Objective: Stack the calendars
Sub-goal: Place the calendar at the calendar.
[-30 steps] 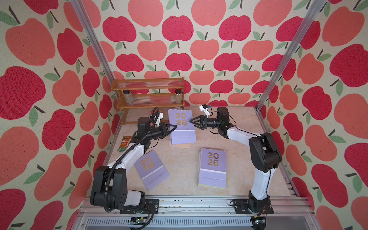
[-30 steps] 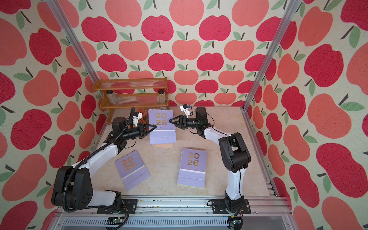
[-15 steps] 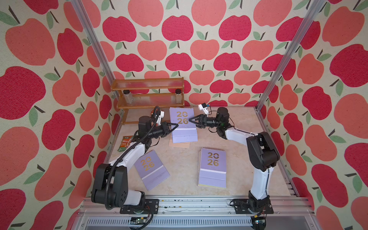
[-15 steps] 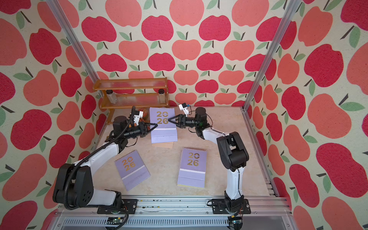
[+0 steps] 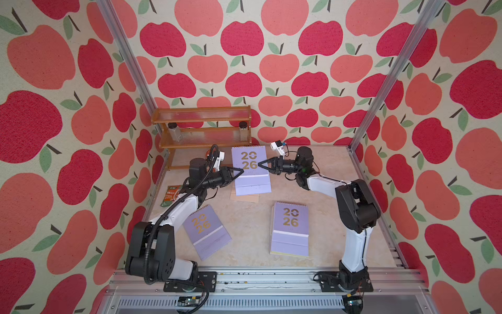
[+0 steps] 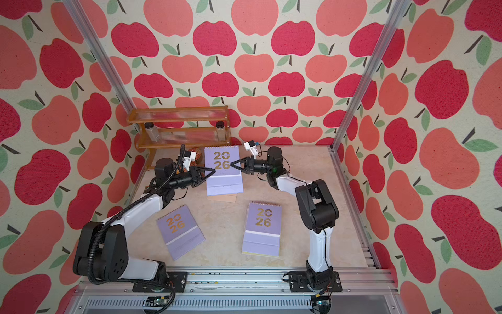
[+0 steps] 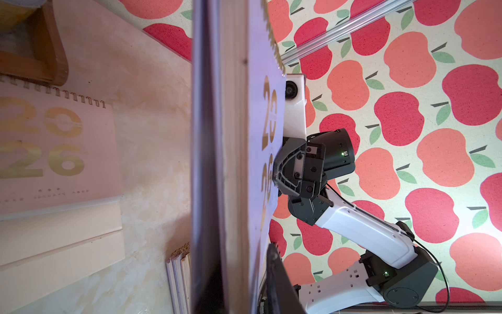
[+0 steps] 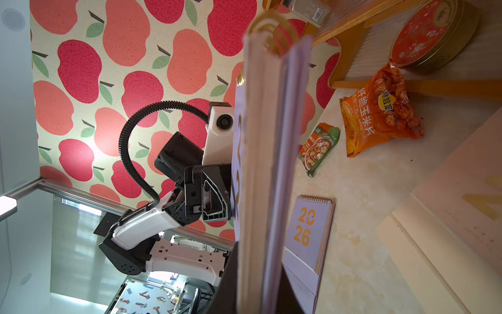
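Note:
A lilac calendar (image 5: 250,163) (image 6: 221,160) with gold "2026" hangs above the back middle of the table. My left gripper (image 5: 241,170) (image 7: 239,271) is shut on its left edge, and my right gripper (image 5: 259,164) (image 8: 258,271) is shut on its right edge. Both wrist views see it edge-on (image 7: 236,136) (image 8: 269,136). Under it, a pale pink calendar (image 7: 54,149) (image 5: 244,198) lies flat on the table. Another lilac calendar (image 5: 206,231) lies askew at front left. A third lilac calendar (image 5: 290,228) lies at front right, on top of a yellowish one.
A wooden shelf (image 5: 202,127) with two small jars stands against the back wall on the left. A round tin sits on its bottom tier, and in front of the shelf sit an orange snack packet (image 8: 380,114) and a green one (image 8: 319,146). Metal rails edge the table.
My right gripper, open beside the calendar a second ago, has shut on its right edge. The calendar has shifted slightly toward the back, with my left gripper still on it.

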Action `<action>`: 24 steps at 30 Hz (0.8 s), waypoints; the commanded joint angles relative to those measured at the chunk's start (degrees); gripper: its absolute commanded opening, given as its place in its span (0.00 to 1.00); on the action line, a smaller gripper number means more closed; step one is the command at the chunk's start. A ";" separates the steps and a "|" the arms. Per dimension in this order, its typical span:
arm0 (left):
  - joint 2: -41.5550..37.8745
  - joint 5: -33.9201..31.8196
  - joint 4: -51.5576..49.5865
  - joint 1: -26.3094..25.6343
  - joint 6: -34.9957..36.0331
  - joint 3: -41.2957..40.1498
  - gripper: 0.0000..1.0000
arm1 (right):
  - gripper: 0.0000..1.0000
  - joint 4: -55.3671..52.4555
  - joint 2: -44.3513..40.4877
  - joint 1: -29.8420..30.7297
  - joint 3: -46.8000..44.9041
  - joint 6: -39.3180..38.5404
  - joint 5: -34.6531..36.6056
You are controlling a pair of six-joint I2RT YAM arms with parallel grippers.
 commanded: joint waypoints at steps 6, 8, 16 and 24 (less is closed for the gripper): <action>-4.26 0.37 -4.28 3.07 4.01 2.29 0.57 | 0.00 1.64 -1.71 -1.66 -1.64 -0.74 -1.46; -5.62 0.60 -6.14 4.41 5.00 2.34 0.60 | 0.00 0.23 -2.64 -2.20 -1.96 -1.60 -1.61; -8.77 1.40 -11.08 8.02 8.16 2.73 0.64 | 0.00 -11.21 -7.08 -2.81 -1.48 -8.92 -3.31; -6.15 1.66 -7.62 5.64 6.89 2.43 0.66 | 0.00 -15.36 -9.14 -1.60 -0.81 -11.34 -4.34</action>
